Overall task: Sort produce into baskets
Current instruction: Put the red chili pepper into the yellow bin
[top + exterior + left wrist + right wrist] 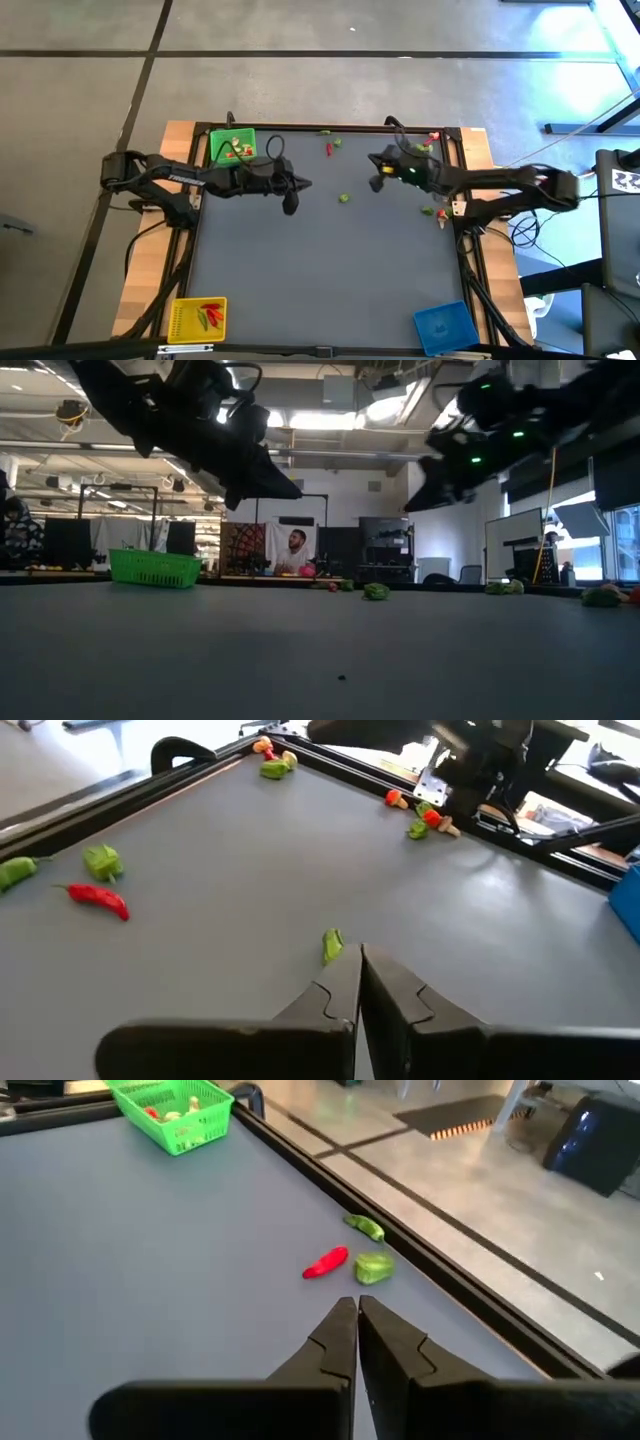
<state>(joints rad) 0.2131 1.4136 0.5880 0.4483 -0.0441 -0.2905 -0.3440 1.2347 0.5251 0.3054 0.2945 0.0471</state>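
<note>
Small produce pieces lie on the grey table: a green piece (344, 198) in the middle, also in the left wrist view (332, 944); a red chili (326, 1264) and green pieces (373, 1267) near the far edge; more at the right (432, 212). The green basket (232, 146) stands far left with pieces in it, the yellow basket (198, 319) near left with red and green pieces, the blue basket (444, 326) near right. My left gripper (291, 205) hangs shut and empty above the table, left of the green piece. My right gripper (377, 184) hangs shut and empty, right of it.
A black frame rail (330, 129) runs round the table's edges. More produce lies at the far right corner (428, 141). Beyond the table, the low view shows a room with a seated person (293, 552).
</note>
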